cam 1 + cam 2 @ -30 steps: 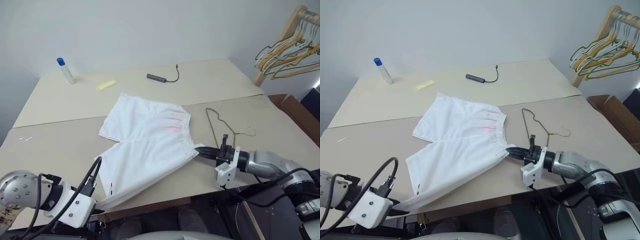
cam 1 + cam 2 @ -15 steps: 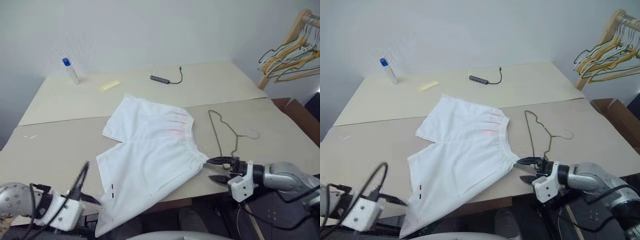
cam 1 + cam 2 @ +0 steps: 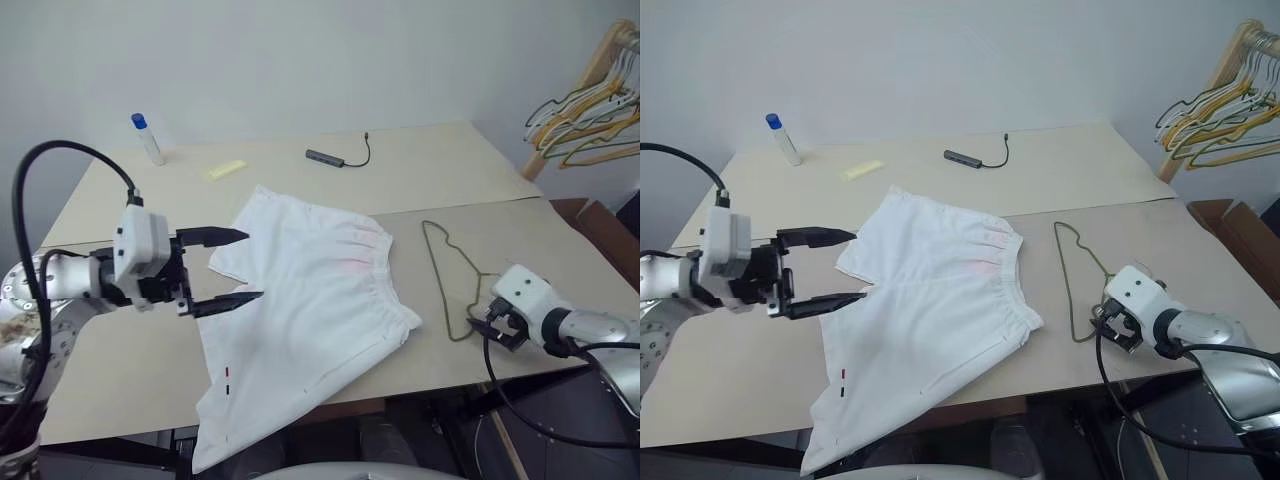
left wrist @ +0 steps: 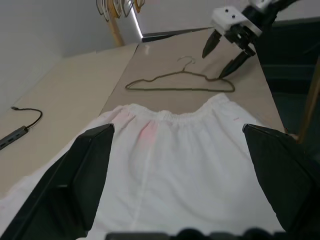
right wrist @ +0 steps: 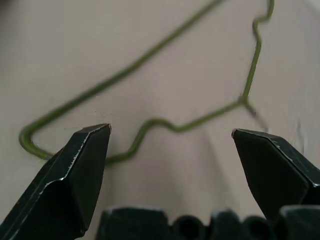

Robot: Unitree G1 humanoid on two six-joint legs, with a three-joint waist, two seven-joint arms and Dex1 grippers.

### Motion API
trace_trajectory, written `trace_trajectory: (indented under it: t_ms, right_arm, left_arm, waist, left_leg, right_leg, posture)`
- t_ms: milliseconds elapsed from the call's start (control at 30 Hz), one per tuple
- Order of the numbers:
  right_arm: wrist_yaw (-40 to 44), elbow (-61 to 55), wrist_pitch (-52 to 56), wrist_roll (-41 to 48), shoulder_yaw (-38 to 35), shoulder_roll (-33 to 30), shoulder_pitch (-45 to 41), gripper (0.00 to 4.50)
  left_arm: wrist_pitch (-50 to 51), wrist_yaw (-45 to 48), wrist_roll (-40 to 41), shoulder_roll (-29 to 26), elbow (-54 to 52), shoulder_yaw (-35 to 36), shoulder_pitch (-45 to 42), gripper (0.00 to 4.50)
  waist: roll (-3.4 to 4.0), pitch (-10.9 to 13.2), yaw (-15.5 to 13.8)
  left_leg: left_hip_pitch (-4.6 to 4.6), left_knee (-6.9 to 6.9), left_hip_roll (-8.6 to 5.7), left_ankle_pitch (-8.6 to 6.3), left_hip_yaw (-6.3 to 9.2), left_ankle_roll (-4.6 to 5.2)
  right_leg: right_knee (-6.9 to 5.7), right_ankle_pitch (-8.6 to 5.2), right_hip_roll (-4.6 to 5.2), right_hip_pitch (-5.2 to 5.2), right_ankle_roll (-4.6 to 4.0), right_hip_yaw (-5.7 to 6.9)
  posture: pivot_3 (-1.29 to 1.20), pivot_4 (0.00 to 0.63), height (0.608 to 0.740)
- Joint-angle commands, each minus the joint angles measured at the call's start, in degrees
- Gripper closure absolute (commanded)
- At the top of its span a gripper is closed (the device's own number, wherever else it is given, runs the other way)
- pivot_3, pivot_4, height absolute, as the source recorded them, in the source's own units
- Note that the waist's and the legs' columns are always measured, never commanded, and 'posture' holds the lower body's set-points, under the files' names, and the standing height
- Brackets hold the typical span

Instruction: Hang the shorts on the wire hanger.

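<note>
Currently the white shorts (image 3: 310,300) lie flat on the counter (image 3: 450,170), one leg overhanging its near edge, with the wire hanger (image 3: 450,275) just beside the waistband. Both the left end effector (image 3: 228,268) and right end effector (image 4: 225,52) are released, holding nothing. The thin wire could skid away when pinched, or the overhanging leg could drag the shorts off.

no legible text, labels, brands or numbers anywhere

A beige table (image 3: 120,360) of two joined boards stands against a pale wall. Along its far edge sit a small white bottle with a blue cap (image 3: 147,138), a yellow block (image 3: 225,170) lying flat just beside it, and a dark adapter (image 3: 326,158) with a short black cable. A wooden rack (image 3: 585,80) holds bunched yellow and green hangers (image 3: 590,118) off the table's corner.
</note>
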State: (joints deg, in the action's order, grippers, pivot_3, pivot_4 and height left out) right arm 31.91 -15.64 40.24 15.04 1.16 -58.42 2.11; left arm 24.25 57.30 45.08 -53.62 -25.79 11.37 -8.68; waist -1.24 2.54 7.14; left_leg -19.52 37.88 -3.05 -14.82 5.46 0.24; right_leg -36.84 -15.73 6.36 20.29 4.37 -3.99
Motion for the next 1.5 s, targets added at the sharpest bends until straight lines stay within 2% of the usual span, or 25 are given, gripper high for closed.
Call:
trace_trajectory:
  t_ms: [33, 67, 133, 300, 500, 667, 867, 933, 1000, 1100, 1233, 1500]
  right_arm:
    - [0.35, -3.10, 13.72, 2.87, 0.55, 1.66, -4.49, 0.00]
    - [0.26, -2.89, 15.65, 2.74, 1.46, 2.55, -5.41, 0.00]
    - [-0.17, -1.70, 17.33, 2.77, 1.71, 5.11, -7.19, 0.57]
    - [-0.47, 1.03, 20.12, 1.52, 2.00, 8.27, -11.10, 2.30]
    - [-0.31, 2.97, 20.13, -0.98, 3.05, 7.29, -11.23, 4.43]
    - [-1.44, 3.58, 15.79, -5.25, 3.32, 5.64, -11.08, 4.48]
    - [-16.59, 10.77, -26.82, -27.29, 5.62, -1.61, -12.20, 4.48]
    - [-21.69, 14.62, -42.99, -35.28, 7.50, -6.11, -13.54, 4.48]
    - [-27.35, 18.61, -54.89, -44.70, 10.22, -10.29, -15.75, 4.48]
    - [-34.70, 23.86, -68.87, -53.66, 12.63, -12.22, -20.75, 4.48]
    - [-38.89, 27.45, -77.39, -59.07, 13.43, -11.05, -25.79, 4.48]
    - [-36.41, 27.68, -82.25, -57.93, 11.64, -6.32, -31.01, 4.48]
  left_arm:
    - [3.64, -2.77, 2.72, 1.35, -2.78, 0.07, -2.41, 0.02]
    - [3.97, -2.83, 2.51, 1.62, -3.19, -0.06, -2.44, 0.02]
    - [4.49, -2.83, 2.21, 2.01, -3.66, -0.14, -2.43, 0.00]
    - [5.01, -2.74, 1.45, 2.73, -4.06, -0.53, -2.96, 0.00]
    - [4.24, -2.45, -0.11, 2.97, -3.60, -1.06, -3.29, 0.00]
    - [3.97, -3.47, -2.14, 5.10, -2.35, -2.68, -5.36, 0.00]
    - [3.82, -7.18, -6.31, 11.69, 3.21, -7.08, -13.10, 0.00]
    - [4.91, -8.50, -6.98, 14.01, 6.52, -8.19, -17.54, 0.00]
    - [6.25, -8.61, -7.04, 15.48, 9.85, -8.87, -21.47, 0.00]
    - [10.52, -6.58, -7.37, 15.44, 16.08, -10.99, -28.11, 0.00]
    - [11.52, -2.59, -10.60, 15.34, 24.15, -14.48, -34.30, 0.00]
    - [5.66, 10.63, -21.08, 16.66, 36.62, -25.62, -40.37, 0.00]
  waist:
    - [0.00, 0.00, 0.12]
    - [0.00, 0.00, 0.16]
    - [-0.02, 0.00, 0.20]
    - [-0.02, 0.00, 0.13]
    - [-0.03, -0.01, 0.02]
    - [-0.04, -0.01, -0.29]
    - [0.15, 0.03, 0.14]
    - [0.16, 0.02, 0.79]
    - [0.16, 0.02, 1.56]
    - [0.13, 0.03, 2.96]
    - [0.11, 0.04, 5.19]
    - [0.10, 0.04, 9.99]
  left_leg:
    - [0.00, 0.00, 0.02, 0.00, 0.00, 0.00]
    - [-0.02, 0.01, 0.01, 0.00, -0.01, 0.00]
    - [-0.02, 0.01, 0.02, 0.00, 0.00, 0.00]
    - [-0.04, 0.01, 0.02, 0.00, 0.00, 0.00]
    - [-0.12, 0.01, 0.01, 0.00, 0.01, -0.01]
    - [-0.14, 0.02, -0.02, 0.00, 0.00, -0.01]
    - [-0.45, 0.07, -0.15, 0.02, -0.08, -0.03]
    - [-0.63, 0.09, -0.12, 0.02, -0.13, -0.04]
    - [-0.77, 0.12, -0.16, 0.06, -0.22, -0.09]
    - [-0.80, 0.13, -0.19, 0.07, -0.46, -0.10]
    - [-0.79, 0.13, -0.22, 0.07, -0.65, -0.09]
    - [-0.76, 0.15, -0.24, 0.08, -0.28, -0.08]
  right_leg:
    - [0.03, -0.09, -0.02, -0.01, 0.15, 0.00]
    - [0.04, -0.17, -0.02, 0.00, 0.30, -0.01]
    - [0.06, -0.18, -0.04, 0.00, 0.31, 0.00]
    - [0.10, -0.18, -0.05, -0.01, 0.32, 0.01]
    - [0.14, -0.18, -0.04, 0.04, 0.33, 0.02]
    - [0.19, -0.17, -0.02, 0.01, 0.37, 0.04]
    - [0.18, -0.14, 0.08, 0.33, 0.47, -0.01]
    - [0.17, -0.12, 0.05, 0.54, 0.47, -0.02]
    - [0.10, -0.05, 0.05, 0.77, 0.36, -0.05]
    - [0.08, 0.14, 0.02, 0.81, 0.07, -0.04]
    - [0.11, 0.14, 0.03, 0.75, 0.10, -0.13]
    - [0.11, 0.19, 0.04, 0.69, 0.15, -0.19]
  posture:
    - [-0.19, 0.000, 0.740]
    - [-0.19, 0.000, 0.740]
    - [-0.19, 0.000, 0.740]
    - [-0.19, 0.000, 0.740]
    - [-0.18, 0.000, 0.740]
    - [-0.19, 0.000, 0.740]
    - [-0.23, 0.000, 0.740]
    - [-0.23, 0.000, 0.740]
    - [-0.24, 0.000, 0.740]
    - [-0.26, 0.000, 0.740]
    - [-0.27, 0.000, 0.740]
    - [-0.28, 0.000, 0.740]
